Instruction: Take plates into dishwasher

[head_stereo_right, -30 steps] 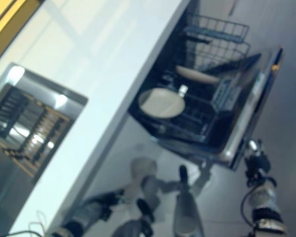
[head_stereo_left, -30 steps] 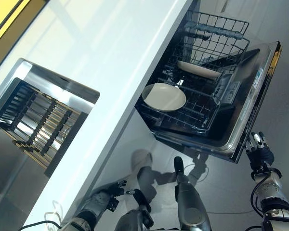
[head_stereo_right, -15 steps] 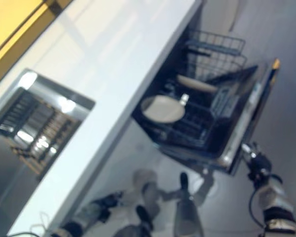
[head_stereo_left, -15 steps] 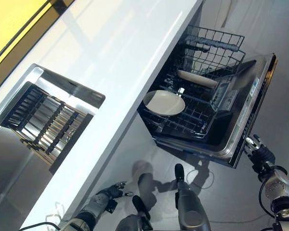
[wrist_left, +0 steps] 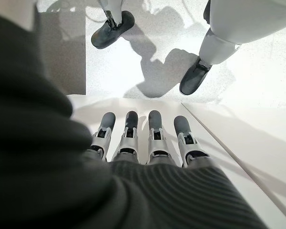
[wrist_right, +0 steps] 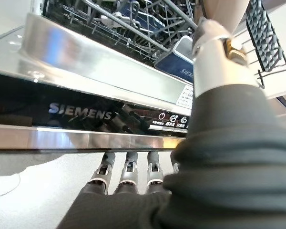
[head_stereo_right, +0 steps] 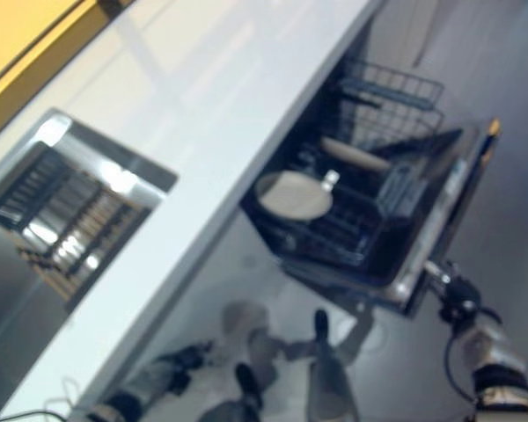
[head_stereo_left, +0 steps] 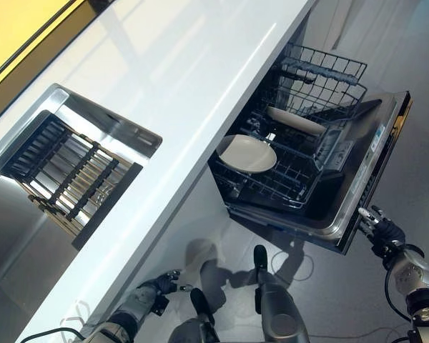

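Note:
The dishwasher [head_stereo_left: 357, 179] stands open under the white counter, its door [wrist_right: 86, 138] folded down. A round white plate [head_stereo_left: 247, 153] lies in the pulled-out lower rack [head_stereo_left: 286, 189]. A second white plate [head_stereo_left: 294, 121] leans further back in it. My right hand [head_stereo_left: 377, 227] is at the door's outer edge, open. Its straight fingers [wrist_right: 126, 171] reach under the steel rim, and its thumb [wrist_right: 214, 38] is above it. My left hand [head_stereo_left: 159, 286] hangs low by the counter's front, fingers [wrist_left: 143, 138] straight and holding nothing.
The white counter [head_stereo_left: 179, 78] runs across the view, with a steel sink [head_stereo_left: 129, 128] holding a dark drying rack [head_stereo_left: 64, 168] on the left. The dishwasher's upper wire rack [head_stereo_left: 322, 75] sticks out above the lower one. Grey floor lies below the door.
The camera has shifted, so the whole scene sits differently. My right hand has turned from pointing up beside the door to reaching in against its outer edge. The plates have not moved.

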You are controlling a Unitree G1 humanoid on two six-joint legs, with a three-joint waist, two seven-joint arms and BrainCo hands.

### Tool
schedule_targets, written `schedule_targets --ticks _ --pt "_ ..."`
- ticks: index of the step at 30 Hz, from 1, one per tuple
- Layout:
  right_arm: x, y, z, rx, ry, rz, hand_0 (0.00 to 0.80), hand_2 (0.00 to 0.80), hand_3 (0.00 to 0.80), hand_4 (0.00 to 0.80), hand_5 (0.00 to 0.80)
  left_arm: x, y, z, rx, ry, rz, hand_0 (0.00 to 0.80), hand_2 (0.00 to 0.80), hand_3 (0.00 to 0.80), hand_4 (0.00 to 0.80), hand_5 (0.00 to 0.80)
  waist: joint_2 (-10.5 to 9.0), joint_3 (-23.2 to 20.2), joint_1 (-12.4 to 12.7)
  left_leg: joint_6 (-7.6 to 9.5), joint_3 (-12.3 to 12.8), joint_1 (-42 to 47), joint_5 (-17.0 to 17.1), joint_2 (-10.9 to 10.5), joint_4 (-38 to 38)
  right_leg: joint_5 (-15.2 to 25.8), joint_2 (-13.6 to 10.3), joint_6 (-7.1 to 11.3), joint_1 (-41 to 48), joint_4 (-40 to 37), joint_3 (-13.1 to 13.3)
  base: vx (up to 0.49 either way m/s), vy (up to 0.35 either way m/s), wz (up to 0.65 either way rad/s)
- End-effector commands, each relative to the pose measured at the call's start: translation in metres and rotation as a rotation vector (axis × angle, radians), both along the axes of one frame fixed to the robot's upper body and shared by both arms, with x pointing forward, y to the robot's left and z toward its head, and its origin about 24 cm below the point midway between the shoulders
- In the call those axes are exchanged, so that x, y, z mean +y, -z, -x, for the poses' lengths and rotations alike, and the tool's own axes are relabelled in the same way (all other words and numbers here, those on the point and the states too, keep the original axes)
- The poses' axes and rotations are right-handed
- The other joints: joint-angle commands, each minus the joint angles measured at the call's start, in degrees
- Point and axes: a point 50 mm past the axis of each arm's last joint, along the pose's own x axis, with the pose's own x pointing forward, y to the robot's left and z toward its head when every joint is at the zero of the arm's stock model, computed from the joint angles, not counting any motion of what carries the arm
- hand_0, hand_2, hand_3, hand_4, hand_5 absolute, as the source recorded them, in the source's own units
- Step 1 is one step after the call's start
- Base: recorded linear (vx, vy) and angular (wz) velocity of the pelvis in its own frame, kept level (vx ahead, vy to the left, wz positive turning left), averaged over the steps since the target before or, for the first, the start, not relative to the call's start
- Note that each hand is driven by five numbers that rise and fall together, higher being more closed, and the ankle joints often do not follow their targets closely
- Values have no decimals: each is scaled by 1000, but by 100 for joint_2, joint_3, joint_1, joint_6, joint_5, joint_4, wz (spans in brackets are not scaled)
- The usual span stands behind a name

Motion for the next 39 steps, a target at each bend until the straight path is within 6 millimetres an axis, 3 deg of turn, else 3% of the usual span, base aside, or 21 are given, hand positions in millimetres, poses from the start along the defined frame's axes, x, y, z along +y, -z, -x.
schedule_targets --ticks 1,11,20,31,39 --pt "90 -41 -80 -257 -256 -200 0 0 0 0 0 24 -25 -35 -88 26 -98 0 0 0 0 0 -168 334 471 136 -46 -376 338 -146 24 -738 -433 368 283 773 400 -7 24 14" --pt "116 -37 -91 -280 -278 -292 0 0 0 0 0 4 -22 -37 -105 50 -57 0 0 0 0 0 115 443 535 169 -148 -468 351 -312 24 -727 -531 347 201 780 417 4 52 0" --pt "132 -53 -102 -327 -383 -262 0 0 0 0 0 -6 -19 -33 -105 50 -21 0 0 0 0 0 324 505 572 185 -142 -503 341 -436 24 -690 -640 369 158 757 397 30 64 -8" --pt "171 -73 -111 -384 -599 -238 0 0 0 0 0 -8 -18 -32 -104 39 -11 0 0 0 0 0 282 575 756 209 -142 -564 355 -474 24 -636 -722 404 112 769 235 30 25 -16" --pt "183 -82 -115 -414 -644 -238 0 0 0 0 0 -9 -15 -27 -96 29 -1 0 0 0 0 0 279 634 876 223 -205 -596 378 -486 24 -663 -761 399 89 861 153 36 26 -33"
